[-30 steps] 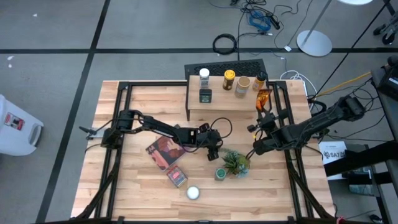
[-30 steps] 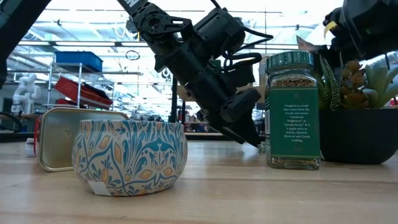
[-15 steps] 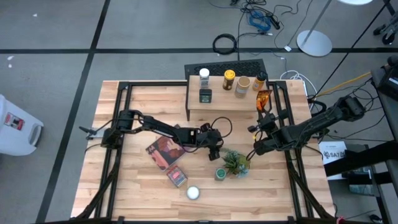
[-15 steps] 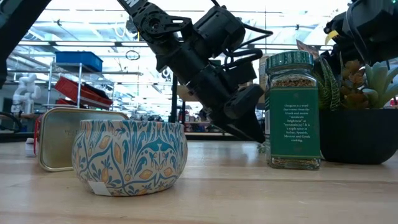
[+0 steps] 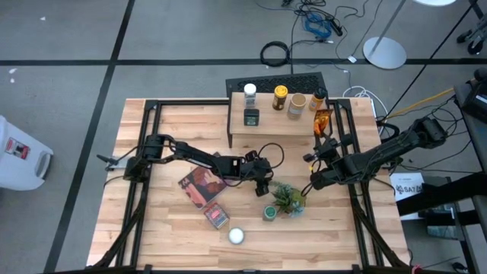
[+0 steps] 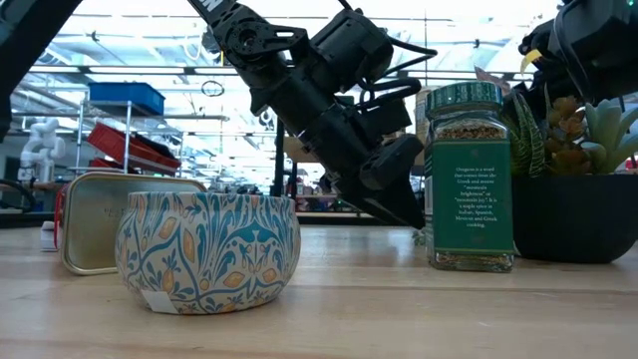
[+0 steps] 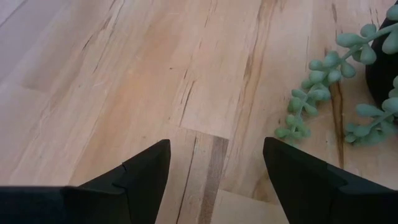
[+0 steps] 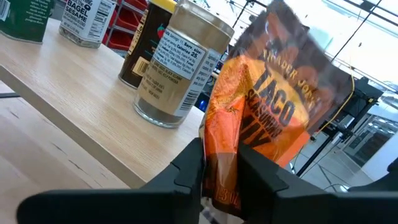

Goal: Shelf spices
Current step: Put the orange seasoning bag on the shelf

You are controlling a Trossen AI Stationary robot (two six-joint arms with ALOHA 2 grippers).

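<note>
Much stays hidden: in the low view the right gripper is cut off by the frame edge at 2 o'clock, and the succulent covers its lower part, so nothing of its fingers shows there. In the high view the orange taco seasoning packet is only a small orange patch at the shelf's right end; its lower edge is lost behind the dark arm. The right wrist view settles it: the right gripper pinches the packet by its bottom edge, fingers pressed against the foil, packet upright and crumpled, just beside a tan-lidded jar standing on the shelf board. Whether the packet's base touches the board, cannot tell. Further along that board stand a dark jar with a yellow top and a bagel sesame jar, both cut off by the frame edge. Left arm reaches across the table from 9 o'clock, low and stretched, wrist tilted steeply down; left gripper hangs close above bare wood with fingers spread, holding nothing, tips apart over the planks, plant fronds near. Off the shelf: green-lidded jar, patterned round tin, a flat tin behind it. The maroon book lies at table centre-left.
</note>
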